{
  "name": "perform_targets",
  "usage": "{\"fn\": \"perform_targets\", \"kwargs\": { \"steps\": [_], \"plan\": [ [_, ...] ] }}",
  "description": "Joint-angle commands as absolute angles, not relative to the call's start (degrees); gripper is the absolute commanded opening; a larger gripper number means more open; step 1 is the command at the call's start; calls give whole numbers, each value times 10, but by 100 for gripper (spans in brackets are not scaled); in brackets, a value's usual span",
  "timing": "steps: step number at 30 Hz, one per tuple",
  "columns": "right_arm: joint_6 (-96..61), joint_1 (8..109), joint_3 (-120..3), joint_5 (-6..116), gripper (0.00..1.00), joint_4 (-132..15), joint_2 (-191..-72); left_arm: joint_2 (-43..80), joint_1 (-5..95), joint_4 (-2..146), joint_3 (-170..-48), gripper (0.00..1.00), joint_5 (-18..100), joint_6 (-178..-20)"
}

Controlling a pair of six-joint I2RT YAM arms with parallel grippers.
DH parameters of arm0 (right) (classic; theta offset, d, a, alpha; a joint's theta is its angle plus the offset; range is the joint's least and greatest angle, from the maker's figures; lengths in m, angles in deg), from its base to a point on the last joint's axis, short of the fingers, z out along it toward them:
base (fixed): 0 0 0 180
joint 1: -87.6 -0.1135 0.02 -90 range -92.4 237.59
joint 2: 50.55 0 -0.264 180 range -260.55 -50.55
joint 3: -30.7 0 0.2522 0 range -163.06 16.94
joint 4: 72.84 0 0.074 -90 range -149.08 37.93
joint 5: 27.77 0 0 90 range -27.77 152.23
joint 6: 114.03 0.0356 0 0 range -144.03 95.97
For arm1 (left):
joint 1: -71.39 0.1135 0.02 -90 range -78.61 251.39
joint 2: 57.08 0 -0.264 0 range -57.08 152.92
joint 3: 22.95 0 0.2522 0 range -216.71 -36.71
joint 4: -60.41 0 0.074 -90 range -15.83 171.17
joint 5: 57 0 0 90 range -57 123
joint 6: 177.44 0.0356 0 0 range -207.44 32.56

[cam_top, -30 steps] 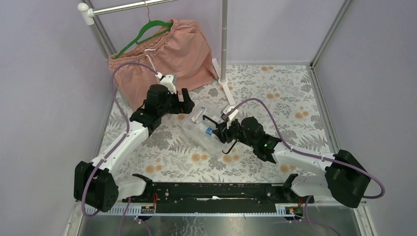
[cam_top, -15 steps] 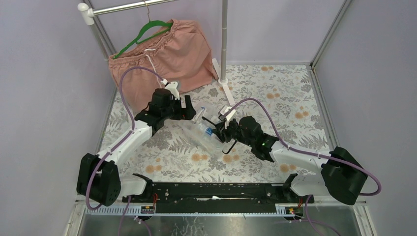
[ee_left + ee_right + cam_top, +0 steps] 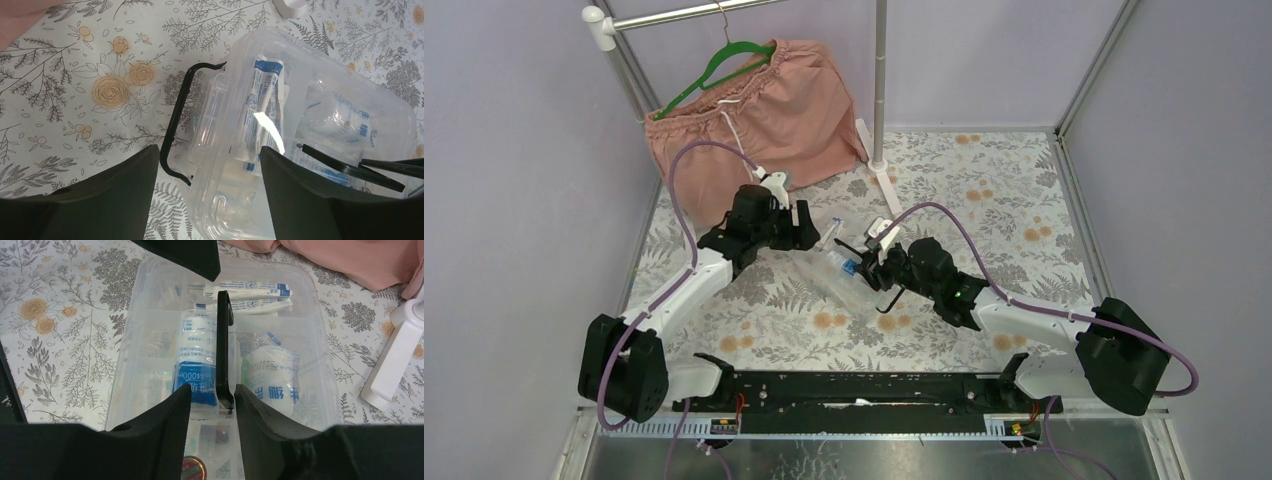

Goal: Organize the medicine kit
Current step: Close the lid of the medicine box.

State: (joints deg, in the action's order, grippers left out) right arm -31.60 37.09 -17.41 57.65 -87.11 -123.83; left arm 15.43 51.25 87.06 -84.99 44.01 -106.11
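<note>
Left gripper (image 3: 210, 155) wide over medicine kit (image 3: 350, 80)

I count one clear box (image 3: 130, 340), two wrapped bandage rolls (image 3: 194, 360) inside it, and what appear to be two long sachets (image 3: 250, 288), though the lid blurs them. I also log one pink shorts (image 3: 764, 105) and one green hanger (image 3: 724, 62).

left tool (image 3: 811, 228) nearer the medicine kit (image 3: 840, 276), jaws narrowed

You can read "400" in white on the blue label of the wrapped bandage roll (image 3: 192, 371) inside the medicine kit (image 3: 300, 305). The other print there is too small or blurred to read.
</note>
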Motion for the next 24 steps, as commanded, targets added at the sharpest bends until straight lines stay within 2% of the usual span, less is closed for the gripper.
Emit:
{"fn": "perform_targets", "kwargs": {
  "steps": [1, 6, 17, 24],
  "plan": [
    [-326, 362, -162, 587, 46, -752, -1261, 155, 516, 927, -830, 78, 399, -1063],
    [-333, 361, -172, 585, 47, -738, -1263, 174, 517, 935, -832, 72, 388, -1065],
    [-316, 343, -127, 608, 47, -739, -1277, 234, 516, 966, -839, 73, 386, -1061],
    [-294, 340, -124, 619, 47, -746, -1268, 229, 516, 968, -842, 72, 387, -1059]
  ]
}}
